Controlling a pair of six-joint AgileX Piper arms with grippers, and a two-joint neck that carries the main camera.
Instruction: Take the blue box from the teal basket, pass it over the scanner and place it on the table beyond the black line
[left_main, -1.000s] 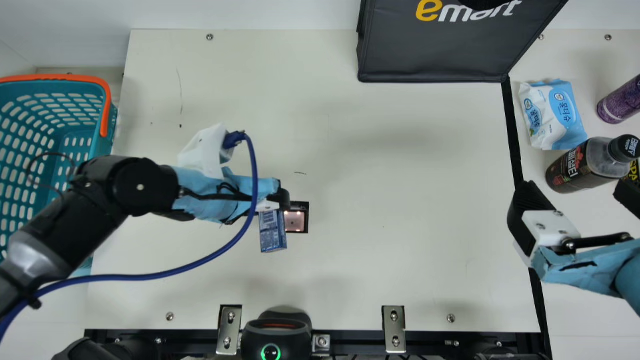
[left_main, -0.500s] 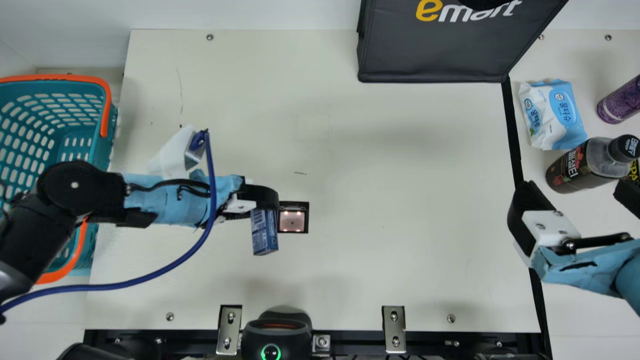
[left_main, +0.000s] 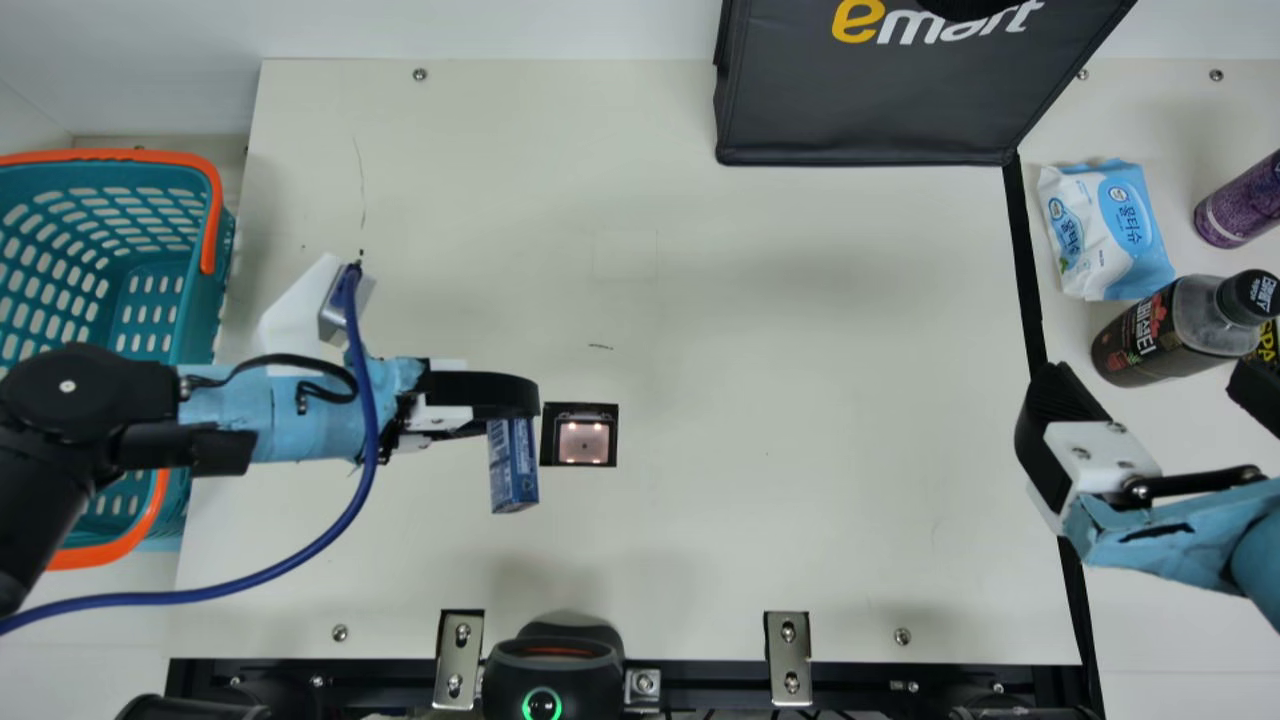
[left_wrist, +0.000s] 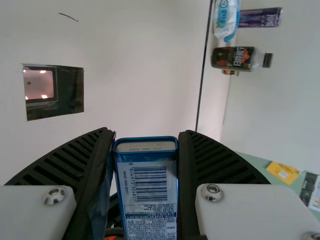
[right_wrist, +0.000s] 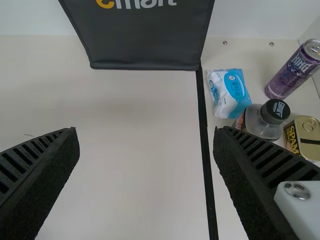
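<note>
Currently grasping blue box (left_wrist: 148, 215) in left gripper (left_wrist: 146, 142), just beside scanner (left_main: 584, 443). Likely best to turn barcode (left_wrist: 150, 183) toward it, pass level and slow, without squeezing harder. Note right gripper (right_wrist: 145, 131) spread wide near black line (left_main: 1027, 270); past that, wipes (left_main: 1105, 230) and bottle (left_main: 1145, 335) on cream table (left_main: 780, 500); black bag (left_main: 870, 95) behind.

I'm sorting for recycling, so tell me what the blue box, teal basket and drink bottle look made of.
Blue box: smooth printed card or thin metal; its flat face and raised blue rim leave it open.
Teal basket: probably moulded plastic, satin; regular slots pierce its walls.
Drink bottle: likely glossy clear plastic, judging by its see-through shoulder, though glass is possible.
</note>
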